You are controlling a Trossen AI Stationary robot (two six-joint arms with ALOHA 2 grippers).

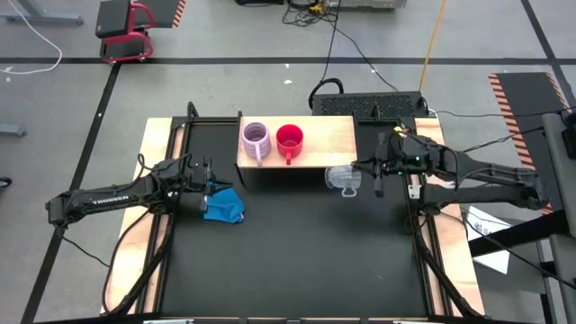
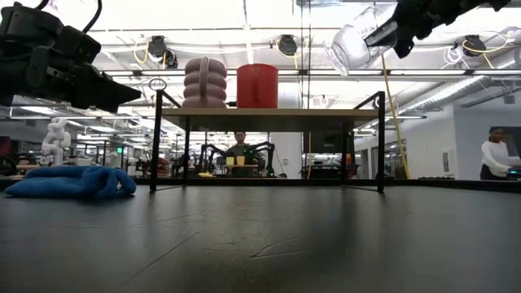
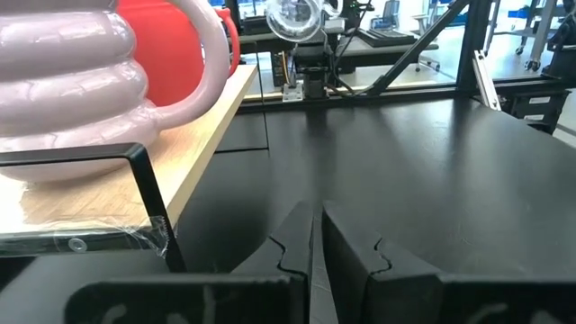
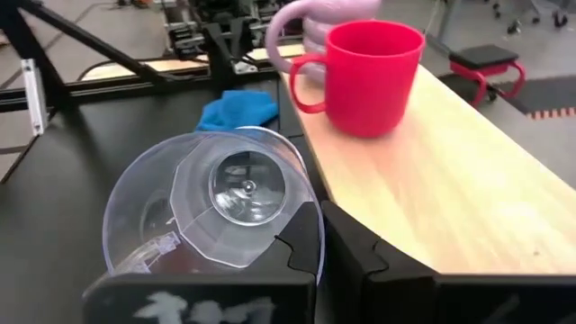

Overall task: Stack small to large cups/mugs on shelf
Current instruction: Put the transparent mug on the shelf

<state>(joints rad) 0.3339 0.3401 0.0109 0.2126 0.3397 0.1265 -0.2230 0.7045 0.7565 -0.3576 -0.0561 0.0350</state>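
The clear glass cup point(image 4: 216, 202) is in my right gripper point(image 4: 320, 220), in front of the wooden shelf's near edge by its right corner and above shelf height in the low view point(image 2: 355, 45). The pale lilac mug point(image 1: 256, 139) and the red mug point(image 1: 289, 139) stand upright side by side on the shelf's left half, handles toward the near edge. My left gripper point(image 3: 315, 247) is shut and holds nothing. It hovers by the shelf's left near corner, just above the blue cloth point(image 1: 225, 205). My right gripper holds the glass cup by its rim wall point(image 4: 310, 211), one finger inside the cup and one outside. The fingers come level from the table's right side. The cup is lifted clear and lies tilted on its side, mouth toward the gripper and base point(image 2: 342, 49) toward the table's left.
The blue cloth point(image 2: 69, 181) lies crumpled on the black tabletop at left. The shelf's right half point(image 4: 450, 180) is bare wood beside the red mug point(image 4: 371, 76). The shelf's black metal legs point(image 2: 380, 142) stand at its corners. People and other workstations show in the room beyond.
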